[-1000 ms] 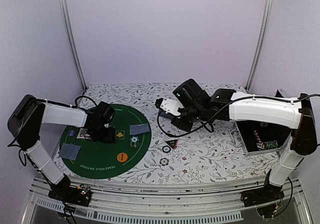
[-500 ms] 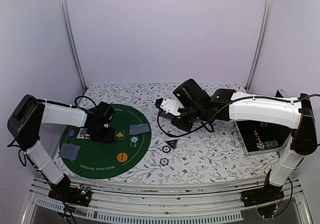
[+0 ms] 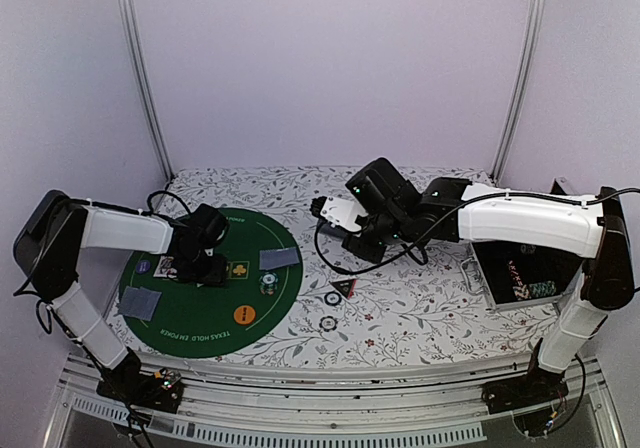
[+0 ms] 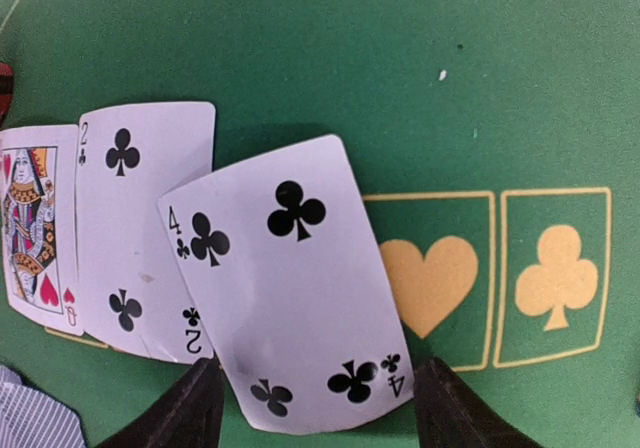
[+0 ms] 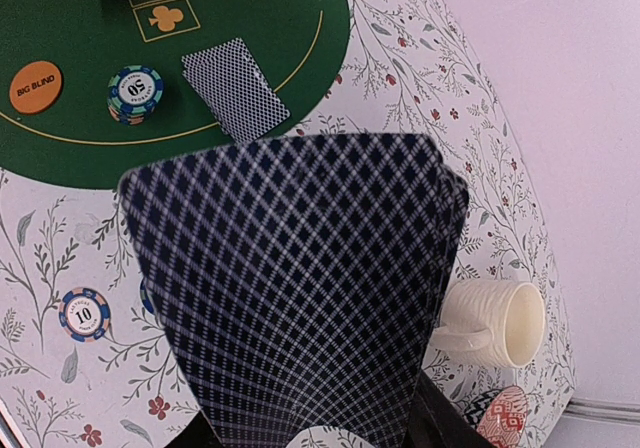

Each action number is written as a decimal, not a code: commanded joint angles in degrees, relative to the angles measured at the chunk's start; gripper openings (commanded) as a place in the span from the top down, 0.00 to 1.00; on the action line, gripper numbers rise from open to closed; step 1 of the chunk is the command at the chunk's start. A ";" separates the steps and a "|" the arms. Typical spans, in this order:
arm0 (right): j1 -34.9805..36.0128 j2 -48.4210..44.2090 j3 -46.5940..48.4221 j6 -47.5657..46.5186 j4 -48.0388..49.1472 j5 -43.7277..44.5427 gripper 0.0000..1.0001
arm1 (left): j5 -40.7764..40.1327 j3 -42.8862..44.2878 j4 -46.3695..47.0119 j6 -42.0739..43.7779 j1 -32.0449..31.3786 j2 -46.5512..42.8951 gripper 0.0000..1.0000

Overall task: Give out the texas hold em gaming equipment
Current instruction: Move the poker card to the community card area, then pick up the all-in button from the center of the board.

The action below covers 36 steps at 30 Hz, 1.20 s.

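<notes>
My left gripper (image 3: 207,267) hovers low over the green round mat (image 3: 215,333). In the left wrist view it (image 4: 312,408) is open, its two fingertips either side of a face-up four of clubs (image 4: 290,278). This card lies tilted over a two of clubs (image 4: 135,228), next to a queen of hearts (image 4: 35,223). My right gripper (image 3: 343,218) is shut on a deck of grey-blue-backed cards (image 5: 290,288), held above the table. Face-down cards (image 3: 280,258) (image 3: 140,303), a chip stack (image 3: 268,283) and an orange button (image 3: 244,314) lie on the mat.
A clear disc (image 3: 332,297), a black-and-red triangular marker (image 3: 346,288) and a single chip (image 3: 328,323) lie on the floral cloth right of the mat. An open case (image 3: 520,278) stands at the right. A cream mug (image 5: 500,323) and a red-patterned dish (image 5: 505,413) show in the right wrist view.
My left gripper has shifted slightly to the left over the face-up cards. The right arm and its deck have not moved.
</notes>
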 commanded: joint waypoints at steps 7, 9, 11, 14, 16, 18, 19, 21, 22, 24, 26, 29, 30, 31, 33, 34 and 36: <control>-0.30 -1.56 0.46 0.35 0.40 -0.04 0.55 | -2.12 -0.86 -5.09 0.28 1.00 -1.34 0.30; -0.26 -1.57 0.41 0.43 0.29 -0.08 0.55 | -0.81 -1.03 -5.05 0.07 0.89 -2.24 0.30; -0.32 -1.56 0.40 0.44 0.25 0.00 0.55 | 1.11 -1.49 -4.76 -0.16 0.77 -4.67 0.29; -0.29 -1.41 0.45 0.52 0.25 -0.24 0.55 | 3.45 -2.36 -4.32 -0.76 0.75 -8.55 0.24; -0.25 -1.16 0.53 0.52 0.30 -0.30 0.55 | 4.99 -3.03 -4.46 -1.58 0.75 -10.55 0.22; -0.30 -0.83 0.83 0.48 0.28 -0.39 0.55 | 7.06 -4.20 -4.55 -2.84 0.80 -12.00 0.21; -0.26 -0.71 0.97 0.51 0.25 -0.47 0.55 | 7.60 -4.88 -4.95 -3.93 0.83 -12.47 0.21; -0.25 -0.60 1.01 0.57 0.32 -0.60 0.55 | 8.22 -6.24 -5.81 -6.73 0.92 -13.03 0.28; -0.26 -0.71 1.01 0.60 0.26 -0.65 0.55 | 8.71 -6.91 -5.95 -7.80 0.99 -13.06 0.36; -0.25 -0.83 0.90 0.61 0.24 -0.68 0.55 | 9.88 -8.24 -5.89 -9.37 1.07 -13.00 0.55; -0.25 -1.07 0.64 0.61 0.27 -0.66 0.55 | 10.74 -9.55 -5.17 -10.11 1.29 -12.73 0.71; -0.27 -1.37 0.19 0.61 0.41 -0.66 0.55 | 10.01 -10.82 -3.43 -10.37 2.27 -11.59 0.79; -0.25 -1.38 0.15 0.61 0.47 -0.66 0.55 | 9.83 -10.96 -2.84 -10.23 2.93 -11.10 0.79; -0.25 -1.43 0.21 0.61 0.42 -0.59 0.55 | 9.59 -10.98 -2.30 -10.04 3.59 -10.50 0.80; -0.25 -1.54 0.06 0.61 0.43 -0.45 0.55 | 9.05 -11.01 -1.41 -9.48 4.87 -9.38 0.80; -0.27 -1.62 0.05 0.61 0.43 -0.40 0.55 | 8.64 -10.88 -1.15 -9.15 5.45 -8.81 0.80; -0.25 -1.88 -0.08 0.70 0.43 -0.31 0.55 | 7.84 -10.72 -0.56 -8.50 6.34 -8.15 0.81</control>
